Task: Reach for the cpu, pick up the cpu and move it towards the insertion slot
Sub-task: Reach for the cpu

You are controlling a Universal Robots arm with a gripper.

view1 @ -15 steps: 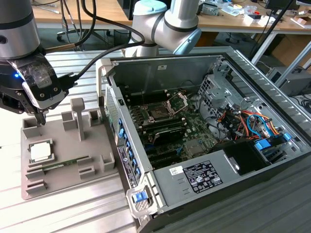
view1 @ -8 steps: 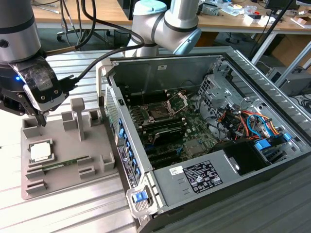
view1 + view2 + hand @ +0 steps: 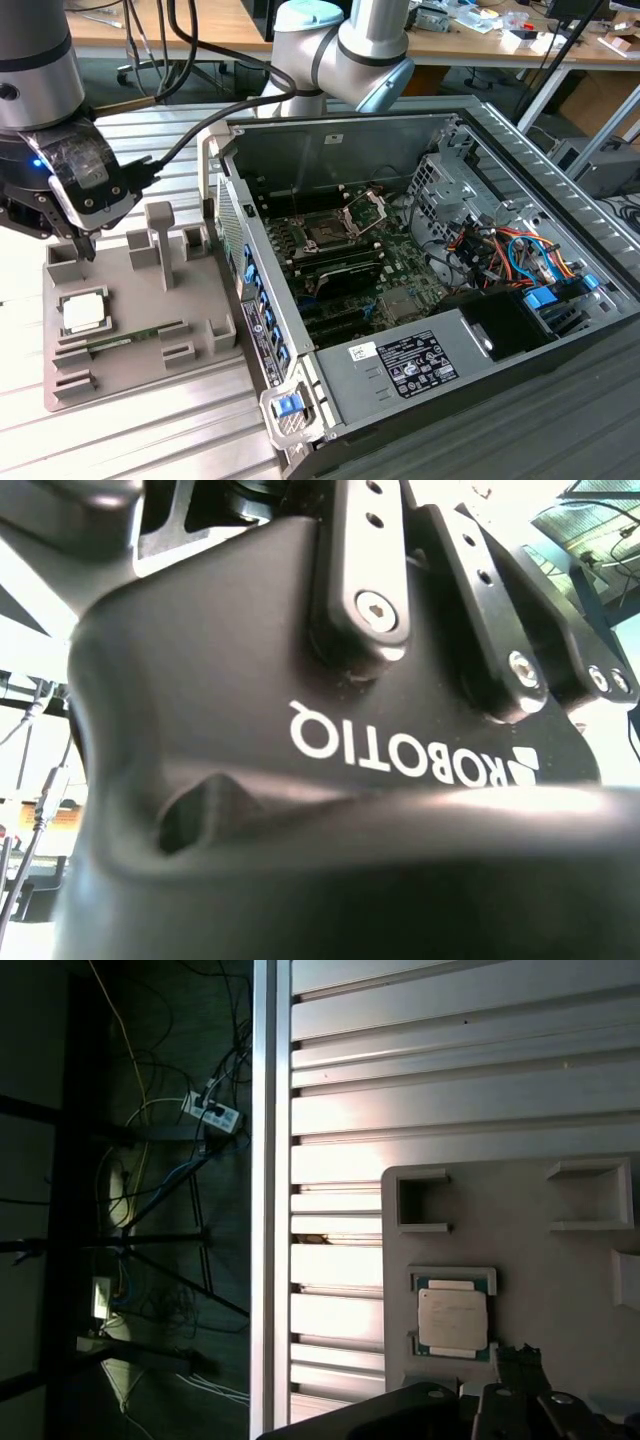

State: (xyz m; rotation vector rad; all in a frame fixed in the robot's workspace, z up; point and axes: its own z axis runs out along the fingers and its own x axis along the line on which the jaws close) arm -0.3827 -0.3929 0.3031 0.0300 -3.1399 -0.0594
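operator: where is the small flat square cpu with the pale silvery-white metal top [image 3: 83, 312] lying?

technician: it is sitting flat in a square recess of the grey moulded fixture plate [image 3: 150, 378], which is resting on the ribbed aluminium table [image 3: 170, 440]. the first wrist view is showing the cpu [image 3: 452, 1318] in that same recess. a long thin green memory stick [image 3: 125, 340] is lying just beside it on the plate.

operator: what is the black gripper [image 3: 80, 243] doing?

technician: it is hanging above the plate, near the cpu and apart from it. the jaws are pressed together, with nothing between them.

operator: and the insertion slot?

technician: the square dark insertion slot with its shiny silver hinged frame [image 3: 325, 232] is sitting on the green motherboard [image 3: 388, 258] inside the open metal computer case [image 3: 330, 135]. it is well apart from the cpu, towards the exterior view's right.
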